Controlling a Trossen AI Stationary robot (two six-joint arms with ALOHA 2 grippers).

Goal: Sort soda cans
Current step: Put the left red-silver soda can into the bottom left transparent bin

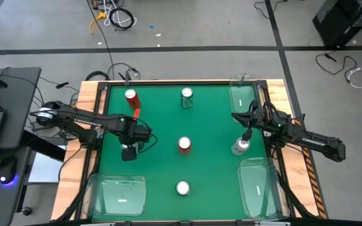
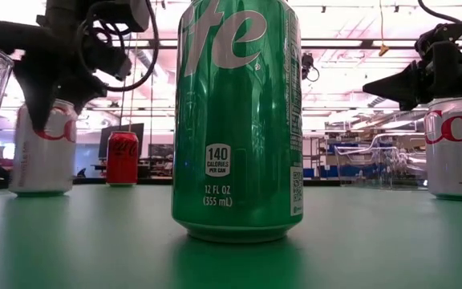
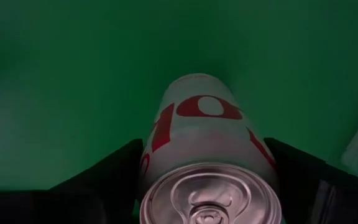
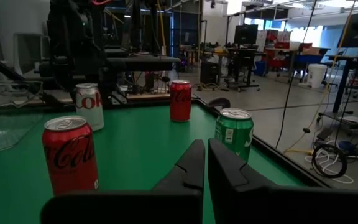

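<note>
My left gripper [image 1: 129,152] points down at the table's left over a silver soda can [image 3: 197,130], which stands upright between its two fingers. My right gripper [image 4: 202,168] hangs level and shut at the far right [image 1: 234,116], holding nothing. A second silver can [image 1: 239,147] stands just near of it. Two red cans [image 1: 131,97] [image 1: 184,144] and two green cans [image 1: 186,95] [image 1: 182,187] stand upright on the green table. My left gripper comes from above, pointing down, with one finger [image 3: 114,171] on each side of the silver can's wall [image 3: 151,146], just below its top rim. No gap shows between fingers and can. The can stands upright with its base on the table [image 2: 42,189].
Clear plastic bins sit at the near left [image 1: 115,194], near right [image 1: 259,185] and far right [image 1: 242,97] corners. Wooden rails edge the table. The middle of the green mat holds a red can.
</note>
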